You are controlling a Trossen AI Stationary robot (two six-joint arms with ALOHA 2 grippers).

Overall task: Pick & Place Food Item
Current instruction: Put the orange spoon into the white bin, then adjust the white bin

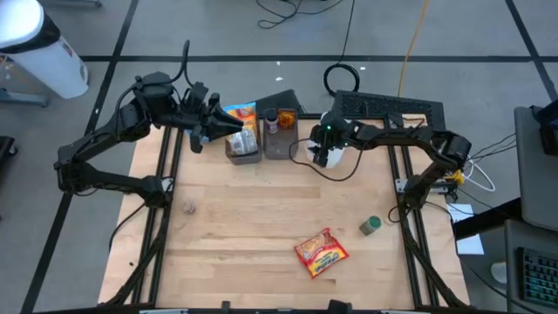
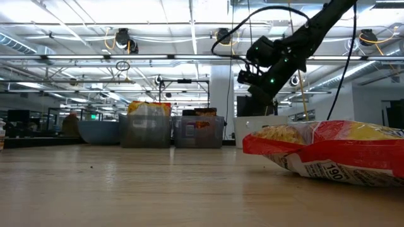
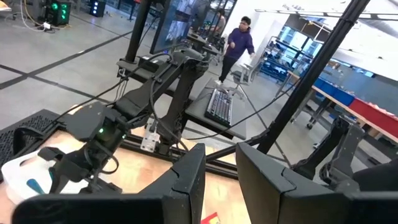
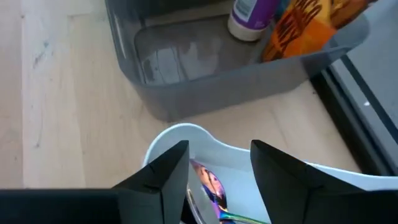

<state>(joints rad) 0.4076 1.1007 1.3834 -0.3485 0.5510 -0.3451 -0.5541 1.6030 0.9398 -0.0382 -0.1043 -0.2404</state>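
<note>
Right tool (image 4: 219,165) open above spoon (image 4: 208,183) in bowl (image 4: 171,138).

Pale matt wood with fine grain on the table (image 1: 261,209). Glossy, crinkled red-and-yellow plastic film on the flat food packet (image 1: 321,253). Smooth, translucent grey plastic on the two rectangular bins (image 1: 243,146), faintly sheened inside. Glossy white plastic on the rounded bowl (image 4: 186,140), with an iridescent metallic sheen on the spoon (image 4: 208,183) within. Matt black plastic on both hands' fingers (image 4: 165,171).
</note>
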